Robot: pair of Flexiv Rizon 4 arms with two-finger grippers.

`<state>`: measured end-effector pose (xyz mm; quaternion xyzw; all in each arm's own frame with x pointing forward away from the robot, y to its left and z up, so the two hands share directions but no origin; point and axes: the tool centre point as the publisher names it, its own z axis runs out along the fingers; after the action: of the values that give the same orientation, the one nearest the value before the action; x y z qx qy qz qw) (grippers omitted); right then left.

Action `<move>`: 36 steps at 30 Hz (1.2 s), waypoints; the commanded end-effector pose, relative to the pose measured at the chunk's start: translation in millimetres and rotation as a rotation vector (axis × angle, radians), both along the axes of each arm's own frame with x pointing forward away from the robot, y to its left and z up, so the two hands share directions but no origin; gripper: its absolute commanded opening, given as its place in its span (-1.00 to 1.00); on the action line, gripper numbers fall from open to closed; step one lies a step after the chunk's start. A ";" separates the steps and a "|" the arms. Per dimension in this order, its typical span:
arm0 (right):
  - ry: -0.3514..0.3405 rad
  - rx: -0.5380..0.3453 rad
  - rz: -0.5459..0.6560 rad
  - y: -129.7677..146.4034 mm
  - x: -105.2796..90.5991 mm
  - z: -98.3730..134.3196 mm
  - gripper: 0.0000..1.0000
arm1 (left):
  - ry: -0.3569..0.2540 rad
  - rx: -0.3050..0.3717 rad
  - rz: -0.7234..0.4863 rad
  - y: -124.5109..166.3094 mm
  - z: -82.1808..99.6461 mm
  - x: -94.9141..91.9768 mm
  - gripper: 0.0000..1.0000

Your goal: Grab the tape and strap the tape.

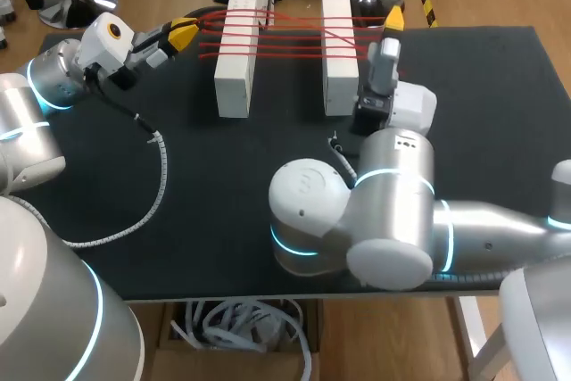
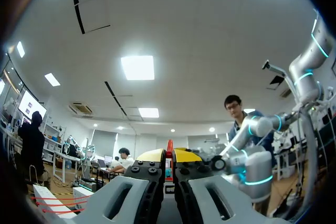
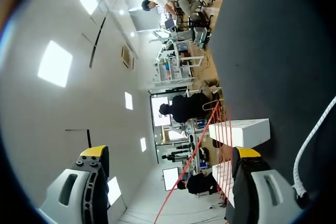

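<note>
Two white rectangular blocks are set side by side on the black table, well apart: the left block and the right block. A thin red tape is strung between them in several near-parallel strands. Four or five may be counted, though they cross near the right block and the number is hard to fix.

Two grippers are in view. The left gripper is held just off the left block's outer side, near the far end, and one strand is led from that block to its tips. In the left wrist view, the left gripper is shown with its yellow tips pressed together on the red tape – only a short strip of it stands out above them.

The right gripper is placed at the right block's outer side; only one yellow tip is seen from above, the other being hidden. In the right wrist view, the right gripper has its fingers spread wide, and the red tape passes between them untouched. One white spiral cable lies on the table.
</note>
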<state>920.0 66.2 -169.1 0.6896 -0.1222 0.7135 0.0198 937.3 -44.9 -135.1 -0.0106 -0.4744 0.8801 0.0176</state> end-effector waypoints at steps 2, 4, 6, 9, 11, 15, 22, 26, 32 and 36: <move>-0.005 0.006 -0.008 -2.0 8.2 6.1 1.00 | -0.001 -0.003 0.001 -0.3 -1.0 -0.4 -1.00; -0.015 0.009 -0.006 -3.9 8.8 9.4 1.00 | -0.001 -0.003 0.001 -0.3 -1.0 -0.4 -1.00; -0.026 0.008 -0.004 -5.5 9.7 11.8 0.99 | -0.001 -0.003 0.001 -0.3 -1.0 -0.4 -1.00; -0.029 0.009 -0.003 -7.6 11.6 13.7 0.00 | -0.001 -0.003 0.001 -0.3 -1.0 -0.4 -1.00; -0.031 0.008 -0.001 -8.5 11.9 14.3 -0.07 | -0.001 -0.003 0.001 -0.3 -1.0 -0.4 -1.00; -0.027 0.013 -0.003 -9.8 11.7 15.1 -0.11 | -0.001 -0.003 0.001 -0.3 -1.0 -0.4 -1.00; -0.022 0.019 0.008 -10.3 6.2 18.1 -0.05 | -0.001 -0.003 0.001 -0.3 -1.0 -0.4 -1.00; -0.016 0.025 0.012 -9.1 2.0 19.5 -0.06 | -0.001 -0.003 0.001 -0.3 -1.0 -0.4 -1.00; -0.008 0.037 0.015 -7.4 -3.4 21.7 -0.06 | -0.001 -0.003 0.001 -0.3 -1.0 -0.4 -1.00; -0.003 0.046 0.008 -7.0 -4.3 22.1 -0.07 | -0.001 -0.003 0.001 -0.3 -1.0 -0.4 -1.00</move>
<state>916.6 57.6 -151.4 0.6853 -0.1335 0.7159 -0.0012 937.3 -44.9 -135.1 -0.0106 -0.4744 0.8801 0.0176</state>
